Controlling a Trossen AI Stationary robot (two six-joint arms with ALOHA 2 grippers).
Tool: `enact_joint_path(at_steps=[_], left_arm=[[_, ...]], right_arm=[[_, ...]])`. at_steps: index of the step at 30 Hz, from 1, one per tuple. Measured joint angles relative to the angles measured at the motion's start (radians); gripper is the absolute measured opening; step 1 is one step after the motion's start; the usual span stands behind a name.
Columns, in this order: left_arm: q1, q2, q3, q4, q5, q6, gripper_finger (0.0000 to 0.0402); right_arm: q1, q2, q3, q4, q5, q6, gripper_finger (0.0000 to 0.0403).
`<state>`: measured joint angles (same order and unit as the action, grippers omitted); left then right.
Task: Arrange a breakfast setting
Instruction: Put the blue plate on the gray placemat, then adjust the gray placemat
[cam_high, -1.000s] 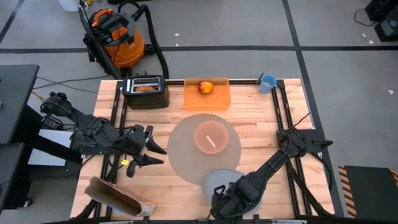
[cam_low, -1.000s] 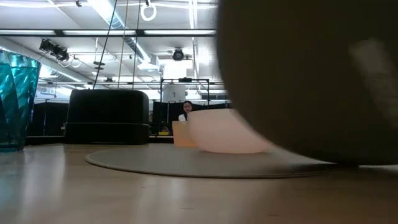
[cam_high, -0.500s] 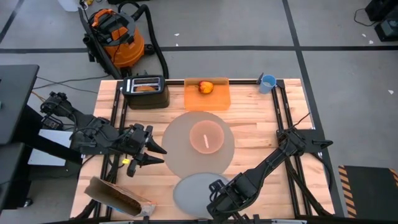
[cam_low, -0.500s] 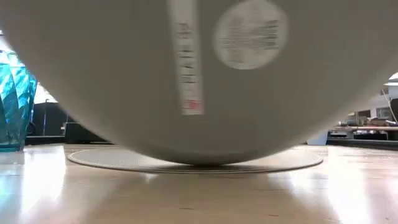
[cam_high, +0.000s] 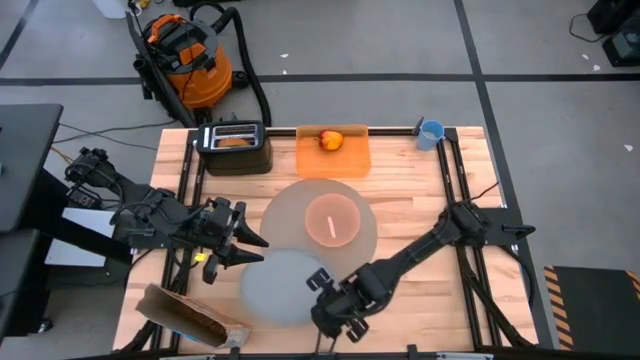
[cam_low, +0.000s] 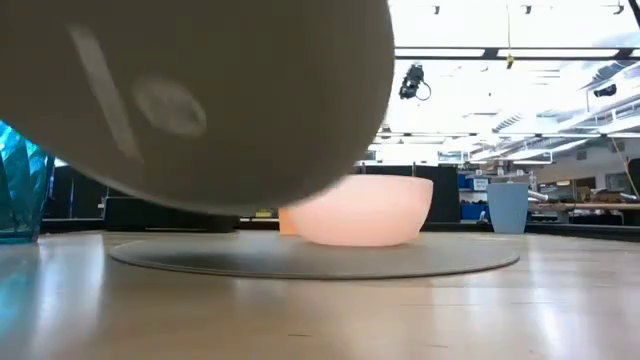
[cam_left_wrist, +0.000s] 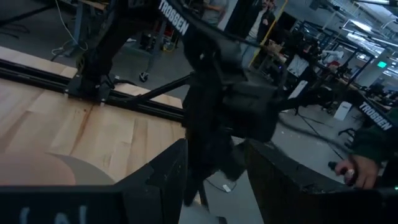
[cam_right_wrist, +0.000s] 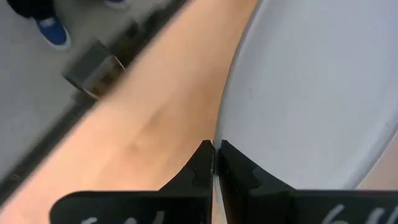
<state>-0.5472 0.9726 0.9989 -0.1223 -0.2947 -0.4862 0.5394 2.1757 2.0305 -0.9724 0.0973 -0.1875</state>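
My right gripper (cam_high: 318, 290) is shut on the grey plate (cam_high: 280, 288) near the table's front edge, left of the round grey-brown mat (cam_high: 290, 215). The plate's underside (cam_low: 190, 100) fills the upper left of the low view. The pink bowl (cam_high: 333, 217) stands on the mat with a pale spoon (cam_high: 330, 226) in it. My left gripper (cam_high: 252, 249) is open just left of the plate and touches nothing. The apple (cam_high: 331, 139) lies on the orange board. The light-blue cup (cam_high: 431, 132) stands at the far right. The bagel (cam_high: 235, 141) sits in the toaster's slot. My right gripper pinches the plate's rim (cam_right_wrist: 219, 134) on its right side between its two fingers (cam_right_wrist: 202, 163). The fingers come from the table's right, slanting down. The plate is lifted clear of the table and tilted, its underside facing the front edge.
The black toaster (cam_high: 233, 150) and the orange board (cam_high: 333, 152) stand along the far edge. A brown paper bag (cam_high: 190, 315) lies at the near left corner. A teal faceted glass (cam_low: 20, 180) shows at the low view's left. Bare wood lies right of the mat.
My right gripper has carried the plate toward the table's left edge along the near side, from over the mat's near rim to left of the mat. The plate stays lifted and has tipped. The mat and bowl have shifted a little to the left.
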Motion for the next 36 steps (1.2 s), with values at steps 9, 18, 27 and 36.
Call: enact_joint_path(at_steps=[9,18,27,36], left_arm=[[0.0,0.0,0.0,0.0,0.0,-0.001,0.0167],[0.0,0.0,0.0,0.0,0.001,-0.008,0.0167],[0.0,0.0,0.0,-0.001,0.001,-0.024,0.0167],[0.0,0.0,0.0,-0.001,0.001,-0.029,0.0167]], right_arm=[[-0.043,-0.001,-0.143,0.152,0.016,-0.079,0.0015],[-0.043,-0.001,-0.238,0.232,0.06,-0.081,0.0043],[-0.04,-0.001,-0.328,0.346,0.009,-0.173,0.0049],[-0.025,-0.06,-0.268,0.21,0.038,0.03,0.0055]])
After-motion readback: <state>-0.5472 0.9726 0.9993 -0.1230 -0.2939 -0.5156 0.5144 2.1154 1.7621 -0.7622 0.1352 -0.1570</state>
